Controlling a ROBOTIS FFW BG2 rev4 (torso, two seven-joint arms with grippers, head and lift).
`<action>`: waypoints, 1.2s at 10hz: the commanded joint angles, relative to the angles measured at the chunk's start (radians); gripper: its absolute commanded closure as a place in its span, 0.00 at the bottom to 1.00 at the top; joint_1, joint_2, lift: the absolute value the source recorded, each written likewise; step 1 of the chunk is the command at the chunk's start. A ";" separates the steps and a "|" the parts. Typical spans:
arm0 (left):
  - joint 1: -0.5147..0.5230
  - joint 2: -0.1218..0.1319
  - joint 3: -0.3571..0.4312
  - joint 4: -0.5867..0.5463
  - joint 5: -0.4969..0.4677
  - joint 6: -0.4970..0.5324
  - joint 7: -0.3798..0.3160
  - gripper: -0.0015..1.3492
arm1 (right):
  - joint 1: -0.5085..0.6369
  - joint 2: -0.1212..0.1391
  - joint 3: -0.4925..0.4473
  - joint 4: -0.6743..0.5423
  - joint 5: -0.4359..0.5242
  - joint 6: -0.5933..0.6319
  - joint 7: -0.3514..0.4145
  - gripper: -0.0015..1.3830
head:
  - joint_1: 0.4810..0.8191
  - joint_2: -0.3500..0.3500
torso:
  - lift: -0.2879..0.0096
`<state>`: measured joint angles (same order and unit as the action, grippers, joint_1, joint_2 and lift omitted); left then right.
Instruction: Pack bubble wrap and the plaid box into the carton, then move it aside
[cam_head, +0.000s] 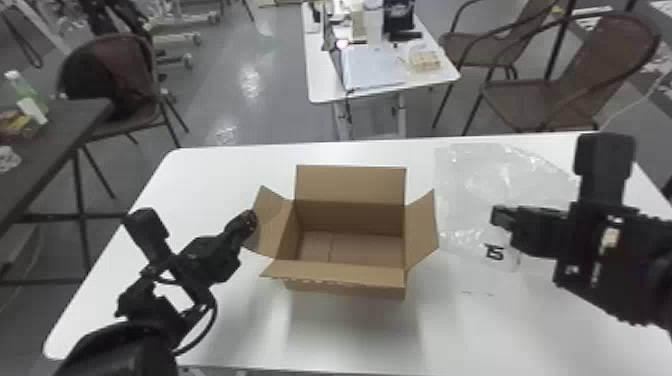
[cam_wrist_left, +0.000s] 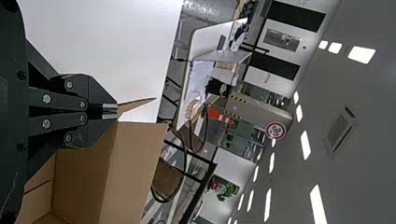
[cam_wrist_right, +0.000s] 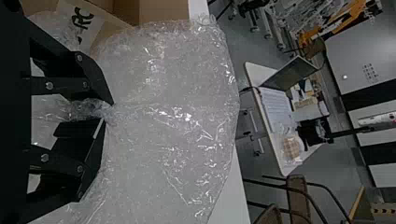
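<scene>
The white table (cam_head: 215, 170) carries the carton (cam_head: 350, 182), which is upright near the middle with its flaps splayed and the bottom panels showing. The wrap (cam_wrist_right: 173, 79), a broad crinkled sheet, is at the carton's right, spread wide and loose. The right gripper (cam_wrist_right: 108, 111) has a bunched edge of it pinched between its fingers. The left gripper (cam_wrist_left: 109, 111) is narrow, its tips closed on the carton's left flap (cam_head: 270, 222). A small plaid item (cam_wrist_right: 291, 149) sits on the far table (cam_wrist_right: 258, 70); I cannot tell whether it is the task's box.

Packing the wrap looks like the step in hand. It probably wants lifting high enough to clear the right flap (cam_head: 421, 230), then carrying over the opening and lowering in folds. A steady, gentle hold on the left flap should keep the carton from sliding; trailing film could snag or drag it.
</scene>
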<state>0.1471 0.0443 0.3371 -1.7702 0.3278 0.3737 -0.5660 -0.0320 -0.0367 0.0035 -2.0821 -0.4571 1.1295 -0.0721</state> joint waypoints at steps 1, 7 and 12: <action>0.003 0.000 0.002 0.000 0.002 -0.001 0.000 0.90 | 0.010 0.000 -0.020 -0.075 -0.028 -0.020 0.000 0.78 | 0.63 0.74 | 0.63; -0.008 -0.011 -0.018 0.012 -0.009 -0.004 0.015 0.90 | -0.114 -0.006 0.061 -0.024 -0.153 -0.135 0.133 0.78 | 0.63 0.80 | 0.63; -0.014 -0.012 -0.043 0.021 -0.015 -0.027 0.052 0.90 | -0.194 0.017 0.113 0.085 -0.186 -0.186 0.195 0.78 | 0.51 0.86 | 0.63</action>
<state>0.1318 0.0327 0.2990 -1.7488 0.3108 0.3533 -0.5140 -0.2190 -0.0215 0.1105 -2.0198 -0.6349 0.9437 0.1216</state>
